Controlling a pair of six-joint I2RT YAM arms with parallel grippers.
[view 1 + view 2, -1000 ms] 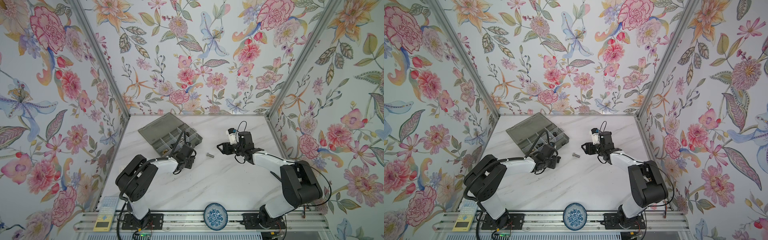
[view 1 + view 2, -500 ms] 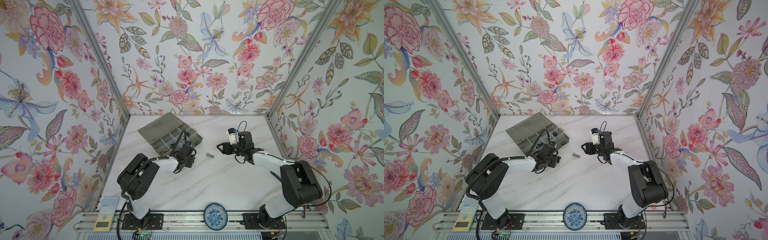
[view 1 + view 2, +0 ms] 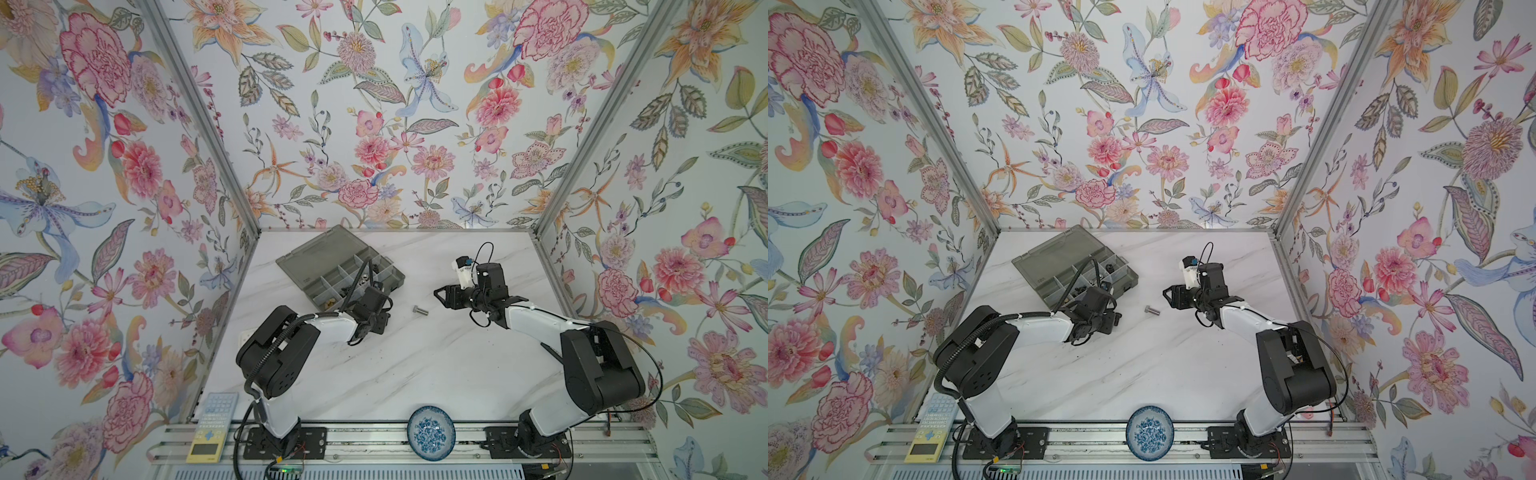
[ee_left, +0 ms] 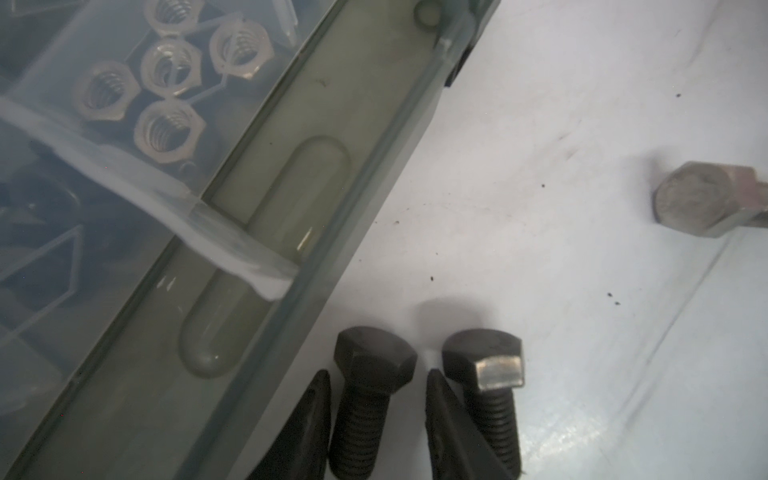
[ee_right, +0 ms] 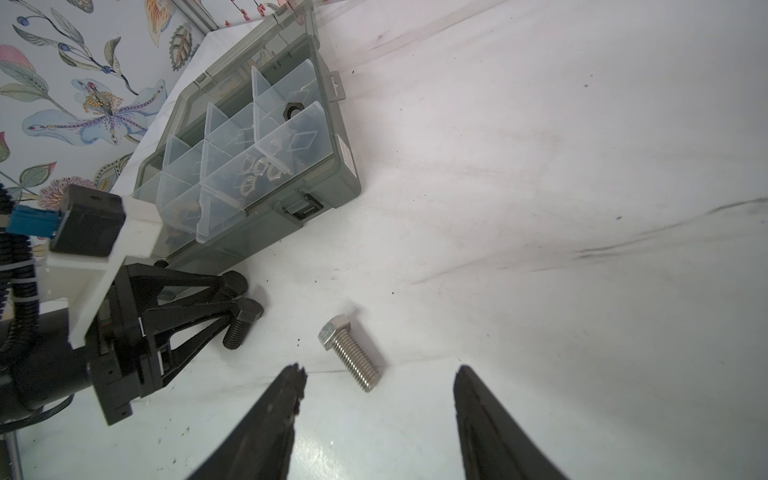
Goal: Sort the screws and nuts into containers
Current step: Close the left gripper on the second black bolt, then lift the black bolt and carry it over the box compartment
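A black screw (image 4: 365, 399) lies on the marble table beside the grey organizer box (image 4: 332, 166). My left gripper (image 4: 377, 374) stands astride it, still open by a narrow gap. One finger touches the shank. A second black screw (image 4: 486, 386) lies just outside the other finger. Silver hex nuts (image 4: 168, 129) fill one of the containers. A silver screw (image 3: 419, 310) lies alone between the arms. My right gripper (image 5: 380, 370) hovers open just short of the silver screw (image 5: 349, 353), holding nothing. In both top views the left gripper (image 3: 382, 322) sits at the box's near corner.
The organizer box (image 3: 320, 253) lies with its lid open at the back left, near the side wall. A blue-and-white dish (image 3: 431, 432) sits on the front rail. A yellow calculator-like device (image 3: 212, 424) lies at the front left. Flowered walls close in three sides.
The left gripper's jaws have narrowed around the black screw. The right arm and the silver screw have not moved.
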